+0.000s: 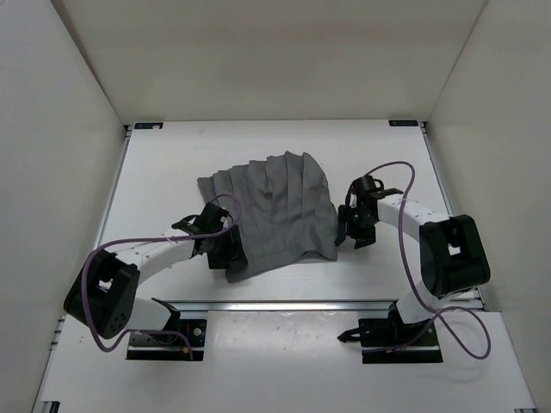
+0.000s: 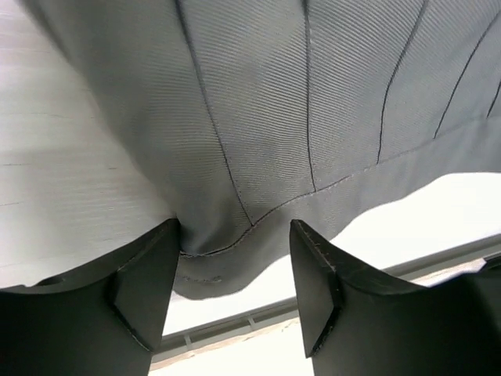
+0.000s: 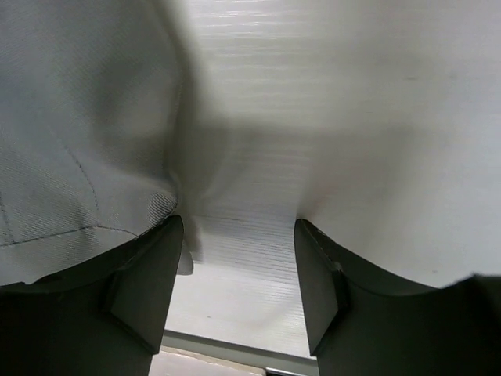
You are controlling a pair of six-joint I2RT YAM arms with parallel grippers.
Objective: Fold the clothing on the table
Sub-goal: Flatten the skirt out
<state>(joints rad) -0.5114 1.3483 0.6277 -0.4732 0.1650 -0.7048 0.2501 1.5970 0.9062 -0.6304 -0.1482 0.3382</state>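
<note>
The clothing [image 1: 274, 209] is a plain grey pleated garment lying folded over itself in the middle of the white table [image 1: 172, 163]. My left gripper [image 1: 225, 251] sits at its near left corner, open; in the left wrist view a hemmed corner of the clothing [image 2: 235, 235] hangs loose between the spread fingers [image 2: 149, 290]. My right gripper [image 1: 351, 231] stands open just beside the garment's near right edge. The right wrist view shows the clothing [image 3: 78, 157] to the left of the gripper's fingers [image 3: 149, 274], with bare table [image 3: 258, 258] between them.
A metal rail [image 1: 318, 305] runs across the table, just in front of both arm bases. White walls enclose the table on the left, back and right. Purple cables loop off both arms.
</note>
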